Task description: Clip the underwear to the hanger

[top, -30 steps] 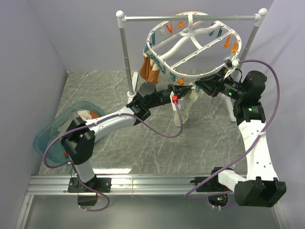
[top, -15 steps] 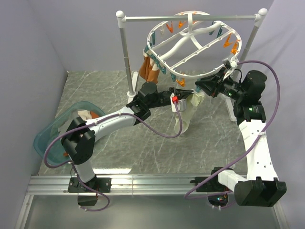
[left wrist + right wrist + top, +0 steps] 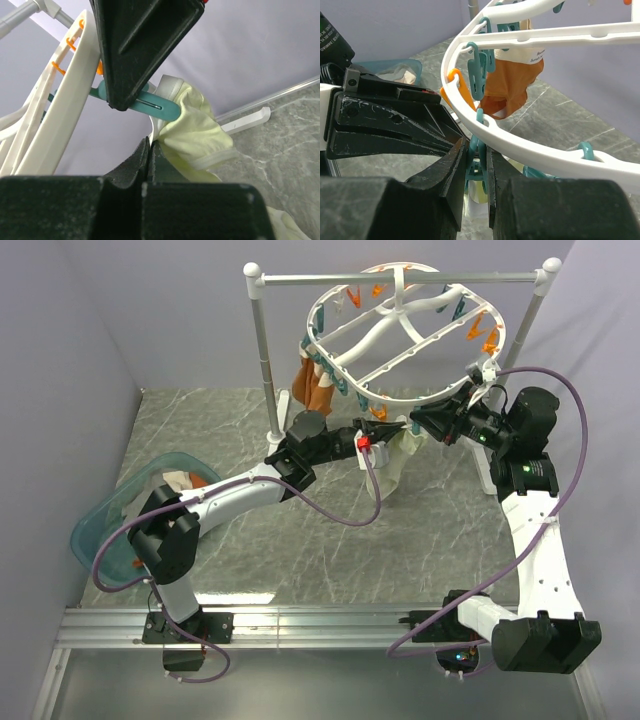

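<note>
The underwear (image 3: 192,125) hangs near the desk's far edge, its waistband pinched in the left fingers (image 3: 125,170) just beside a teal clip (image 3: 155,107) of the hanger (image 3: 62,115); the right fingers (image 3: 445,170) squeeze that clip.

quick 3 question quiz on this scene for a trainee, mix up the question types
1. True or false: the orange-brown garment already hangs from the hanger.
2. What sits between the fingers of the right claw? A) a teal clip B) an orange clip C) the rail
3. Fill in: the underwear is pale ___ in colour.

Key: 1 true; 2 A; 3 yellow
</note>
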### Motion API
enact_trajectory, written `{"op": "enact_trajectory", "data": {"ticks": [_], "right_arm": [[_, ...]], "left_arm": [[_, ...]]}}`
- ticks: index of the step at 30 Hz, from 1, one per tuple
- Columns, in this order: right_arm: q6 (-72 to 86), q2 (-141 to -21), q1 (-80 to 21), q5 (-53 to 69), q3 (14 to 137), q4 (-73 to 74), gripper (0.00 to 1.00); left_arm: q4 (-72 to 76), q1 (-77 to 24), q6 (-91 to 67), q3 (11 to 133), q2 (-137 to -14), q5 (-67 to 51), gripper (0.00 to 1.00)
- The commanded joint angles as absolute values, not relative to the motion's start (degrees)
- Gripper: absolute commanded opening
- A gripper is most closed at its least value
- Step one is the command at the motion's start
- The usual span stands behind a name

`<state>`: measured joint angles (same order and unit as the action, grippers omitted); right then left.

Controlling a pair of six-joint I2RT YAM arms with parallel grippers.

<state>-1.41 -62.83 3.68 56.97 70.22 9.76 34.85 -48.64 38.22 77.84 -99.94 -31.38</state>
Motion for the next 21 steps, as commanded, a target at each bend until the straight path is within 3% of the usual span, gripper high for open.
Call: {"op": "enact_trajectory", "data": {"ticks": [1,7,9,13,16,21], "right_arm": [[-2.1,-62.6,3.6,60.1,72.7,10.8,0.00],[-1.7,-62.8,3.6,59.9,73.3,11.5,0.00],[-1.6,-62.9,3.6,59.4,73.7,11.9,0.06],[-1.7,-63.3,3.6,58.9,74.4,12.7,0.34],[-1.6,-63.3,3.6,58.4,74.5,13.1,0.46],[-1.6,-62.9,3.6,57.9,74.6,13.4,0.56]], "left_arm": [[39.2,-48.4,36.7,79.1,-98.9,-31.5,0.00],[39.5,-48.5,36.2,80.0,-99.0,-31.2,0.00],[39.6,-48.4,36.2,80.0,-99.0,-31.3,0.00],[39.1,-48.5,36.1,80.5,-99.1,-31.2,0.00],[39.2,-48.5,36.0,80.3,-99.1,-31.1,0.00],[39.5,-48.4,35.7,80.5,-99.2,-31.1,0.00]]}}
